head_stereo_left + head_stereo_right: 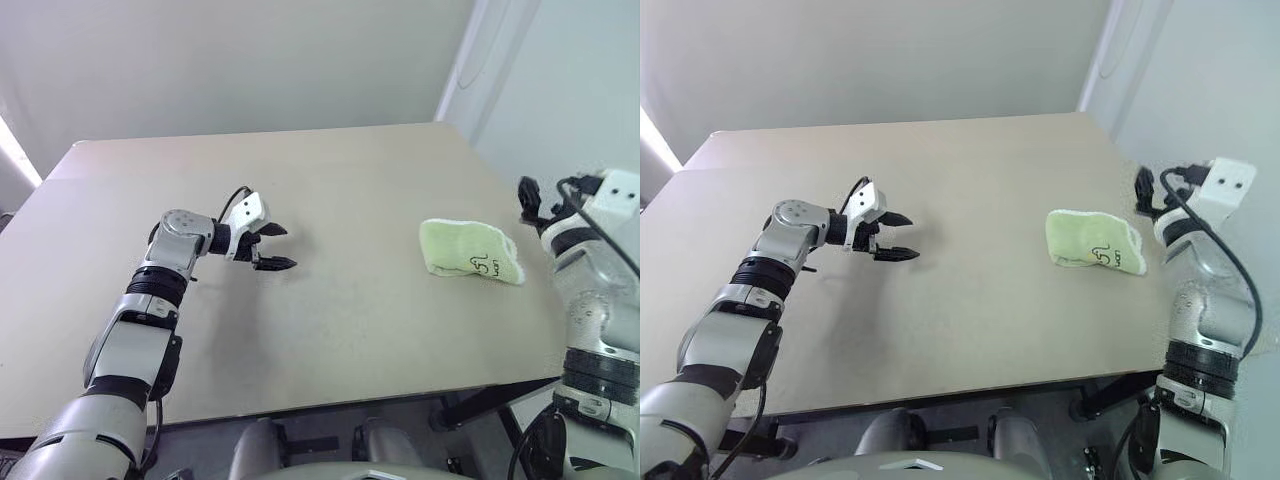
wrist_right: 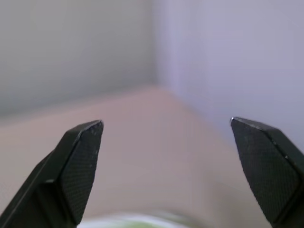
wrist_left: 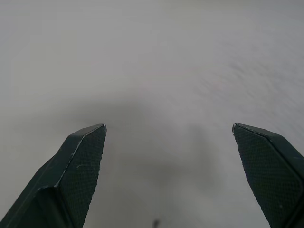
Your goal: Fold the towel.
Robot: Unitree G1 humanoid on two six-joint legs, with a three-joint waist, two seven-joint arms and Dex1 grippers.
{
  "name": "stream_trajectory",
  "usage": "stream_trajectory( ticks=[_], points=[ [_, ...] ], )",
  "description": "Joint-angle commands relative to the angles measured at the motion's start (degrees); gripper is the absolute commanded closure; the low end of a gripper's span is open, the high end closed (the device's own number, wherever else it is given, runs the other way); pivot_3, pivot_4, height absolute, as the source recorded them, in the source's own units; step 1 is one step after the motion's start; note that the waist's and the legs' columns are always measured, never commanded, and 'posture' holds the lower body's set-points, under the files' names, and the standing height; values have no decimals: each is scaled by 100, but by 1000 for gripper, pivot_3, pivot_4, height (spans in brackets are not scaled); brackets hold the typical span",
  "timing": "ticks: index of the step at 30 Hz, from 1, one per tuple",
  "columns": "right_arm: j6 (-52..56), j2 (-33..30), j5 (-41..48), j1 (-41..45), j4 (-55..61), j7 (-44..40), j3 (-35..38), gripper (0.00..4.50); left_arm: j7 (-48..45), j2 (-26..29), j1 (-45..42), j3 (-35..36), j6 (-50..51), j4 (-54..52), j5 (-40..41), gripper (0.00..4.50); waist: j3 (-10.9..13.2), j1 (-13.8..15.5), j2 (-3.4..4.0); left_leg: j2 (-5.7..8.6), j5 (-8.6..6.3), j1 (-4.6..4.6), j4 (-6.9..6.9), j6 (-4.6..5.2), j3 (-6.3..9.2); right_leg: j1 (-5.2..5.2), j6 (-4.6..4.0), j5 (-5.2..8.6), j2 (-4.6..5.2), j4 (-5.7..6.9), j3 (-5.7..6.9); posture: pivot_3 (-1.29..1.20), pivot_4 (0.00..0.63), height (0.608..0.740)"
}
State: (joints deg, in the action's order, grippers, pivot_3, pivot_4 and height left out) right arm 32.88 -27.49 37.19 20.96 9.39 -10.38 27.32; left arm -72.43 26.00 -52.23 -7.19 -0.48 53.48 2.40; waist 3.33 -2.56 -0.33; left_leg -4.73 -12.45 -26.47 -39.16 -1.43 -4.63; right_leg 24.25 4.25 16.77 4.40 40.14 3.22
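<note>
- My left gripper point(image 1: 279, 247) is wide open and empty, over bare table point(image 1: 360, 320) left of centre.
- My right gripper point(image 1: 1143, 190) is also spread, holding nothing, raised at the right edge.
- The towel point(image 1: 470, 251) lies near the right edge, already doubled into a compact bundle, dark marks facing up.
- Fold looks done, or one fold left; if so, the next move calls for pinching an edge.

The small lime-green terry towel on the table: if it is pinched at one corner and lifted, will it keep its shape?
Probably not. The small lime-green terry towel lies in soft, rounded folds, so it would likely droop and unfold. It looks light and should slide, not roll.
</note>
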Motion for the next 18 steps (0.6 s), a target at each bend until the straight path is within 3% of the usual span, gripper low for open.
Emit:
stream_trajectory(
  ticks=[1, 6, 9, 18],
  points=[
    [651, -179, 995, -261, 1023, -777, -236, 20, 154, 45, -283, 475, -57, 59, 368, 0, 0, 10, 0, 0, 0, 0, 0, 0, 1, 0, 0, 0, 0, 0, 0, 0, 0, 683],
    [899, -908, 980, -1180, 1760, -1958, -968, 20, 238, 70, -29, 696, -273, -111, 496, 0, 0, 50, -1, 9, -1, -2, 0, 0, -3, -7, -12, 11, 15, -8, 1, 0, 0, 683],
    [658, -1412, 391, -1717, 2037, -2493, -1462, 20, 126, 75, 434, 832, -306, -699, 709, 0, 0, 50, -3, 16, -1, 1, -4, 0, -8, -9, -12, 10, 23, -8, -1, 0, 0, 683],
    [459, -1226, 157, -1665, 1908, -2449, -1634, 20, -217, 354, 1059, 603, -326, -1270, 630, 0, 2, 38, -5, 12, -1, 13, -5, -1, 2, -14, -20, 6, 15, -8, 4, 0, 0, 683]
  ],
)
